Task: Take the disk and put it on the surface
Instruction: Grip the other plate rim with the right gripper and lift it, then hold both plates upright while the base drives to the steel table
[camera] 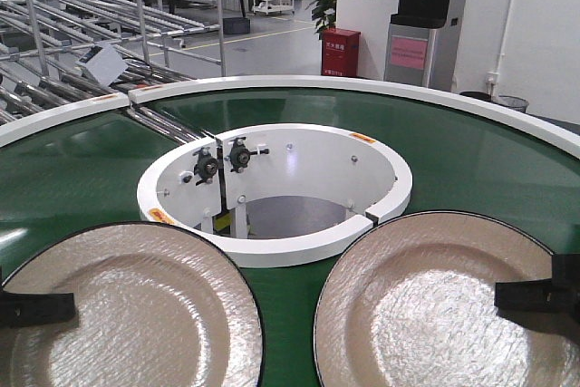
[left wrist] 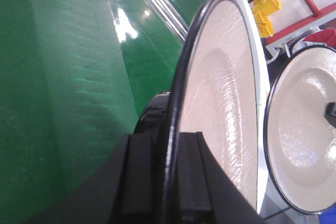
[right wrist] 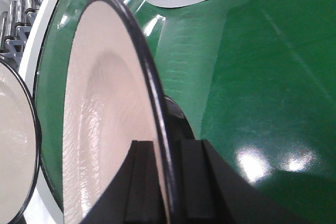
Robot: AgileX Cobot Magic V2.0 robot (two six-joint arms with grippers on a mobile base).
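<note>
Two disks show, both pale glossy plates with black rims, held tilted well above the green belt. My left gripper (camera: 54,307) is shut on the left disk (camera: 127,314) at its outer rim. In the left wrist view the left gripper (left wrist: 170,153) pinches the left disk (left wrist: 220,77) edge-on, and the right disk (left wrist: 302,129) shows beyond. My right gripper (camera: 517,296) is shut on the right disk (camera: 426,305). In the right wrist view the right gripper (right wrist: 165,156) clamps the right disk (right wrist: 100,103), with the left disk (right wrist: 13,145) beside it. The dark tabletop surface is out of view.
The green ring conveyor belt (camera: 91,169) runs under both disks. Its white inner ring (camera: 299,242) with small fittings stands just beyond them, its white outer rim (camera: 381,86) behind. Metal roller racks (camera: 54,52) lie far left; a red cabinet (camera: 341,52) and a water dispenser (camera: 417,24) stand at the back.
</note>
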